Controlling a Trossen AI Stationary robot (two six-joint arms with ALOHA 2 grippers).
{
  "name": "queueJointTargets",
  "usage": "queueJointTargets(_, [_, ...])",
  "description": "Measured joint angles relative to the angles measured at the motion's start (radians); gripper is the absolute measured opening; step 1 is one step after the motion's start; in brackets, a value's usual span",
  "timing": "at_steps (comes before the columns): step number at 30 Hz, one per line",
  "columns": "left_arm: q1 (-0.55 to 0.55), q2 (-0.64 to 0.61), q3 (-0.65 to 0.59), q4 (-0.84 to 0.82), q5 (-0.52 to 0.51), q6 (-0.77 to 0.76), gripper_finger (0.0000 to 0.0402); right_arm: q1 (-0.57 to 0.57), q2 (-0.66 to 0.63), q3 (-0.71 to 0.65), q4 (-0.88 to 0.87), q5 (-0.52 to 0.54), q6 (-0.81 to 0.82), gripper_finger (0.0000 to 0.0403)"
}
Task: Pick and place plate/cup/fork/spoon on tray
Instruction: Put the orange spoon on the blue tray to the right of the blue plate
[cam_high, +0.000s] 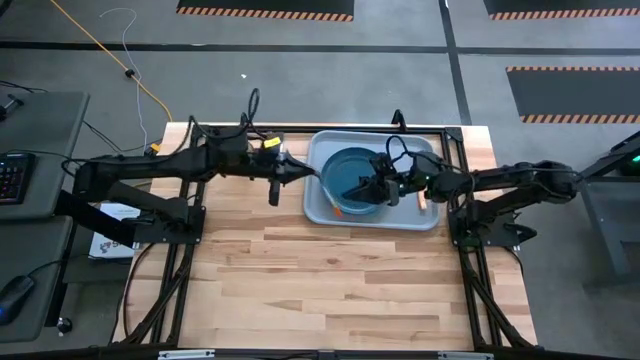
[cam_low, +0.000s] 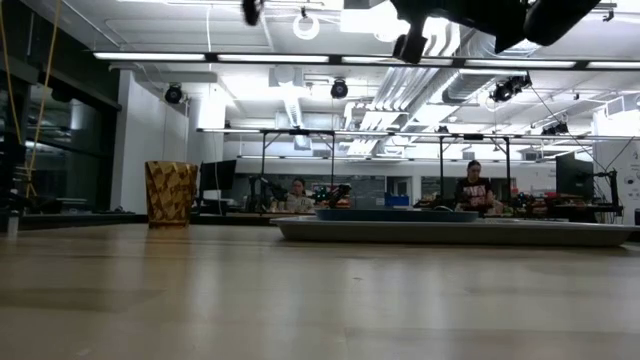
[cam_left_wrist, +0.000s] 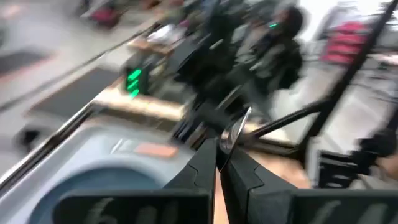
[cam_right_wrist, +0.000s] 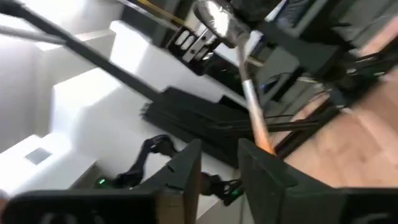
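Observation:
The grey-blue tray (cam_high: 430, 215) lies at the table's far middle, and the teal plate (cam_high: 345, 165) rests on it. The fork (cam_high: 422, 198) lies on the tray's right part, and it also shows in the left wrist view (cam_left_wrist: 152, 149). My left gripper (cam_high: 303, 177) hangs over the tray's left rim, shut on the spoon (cam_right_wrist: 242, 68). My right gripper (cam_high: 348, 194) is over the plate with its fingers apart, and the spoon's orange handle end (cam_right_wrist: 262, 137) is at one fingertip. The cup shows at the left of the low view. My left gripper pinches the spoon's silver bowl end (cam_left_wrist: 238, 129) between its two fingers. It comes level from the table's left. The spoon is lifted clear, and its handle runs toward my right gripper. My right gripper: the handle end lies by one fingertip (cam_right_wrist: 255, 163); I cannot tell whether it touches.
Black frame rails run round the table's edges (cam_high: 180, 300). The near half of the wooden table (cam_high: 330, 290) lies bare. People sit at benches far behind the table (cam_low: 473, 185). A keyboard lies on a side desk at the left (cam_high: 15, 175), and papers lie between the desk and the table.

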Motion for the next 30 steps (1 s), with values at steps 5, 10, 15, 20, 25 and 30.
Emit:
queueJointTargets(5, [0.003, -0.027, 0.001, -0.215, -0.13, -0.197, 0.0001, 0.005, 0.004, 0.183, -0.509, 0.093, -0.237, 0.0148])
queueJointTargets(10, [0.005, 0.033, 0.001, -0.225, -0.122, -0.312, 0.0001, 0.024, 0.109, 0.449, -0.982, 0.271, -0.523, 0.0177])
queueJointTargets(15, [0.004, 0.094, 0.001, -0.225, -0.088, -0.361, 0.0001, 0.025, 0.2, 0.578, -1.082, 0.268, -0.599, 0.0185])
queueJointTargets(20, [-0.004, 0.11, 0.001, -0.222, -0.088, -0.361, 0.0001, 0.02, 0.25, 0.601, -1.098, 0.284, -0.603, 0.0185])
queueJointTargets(25, [-0.018, 0.11, 0.001, -0.221, -0.092, -0.352, 0.0001, 0.013, 0.27, 0.601, -1.076, 0.284, -0.581, 0.0185])
queueJointTargets(30, [-0.024, 0.122, 0.001, -0.203, -0.11, -0.352, 0.0, 0.011, 0.293, 0.6, -1.056, 0.279, -0.546, 0.0162])
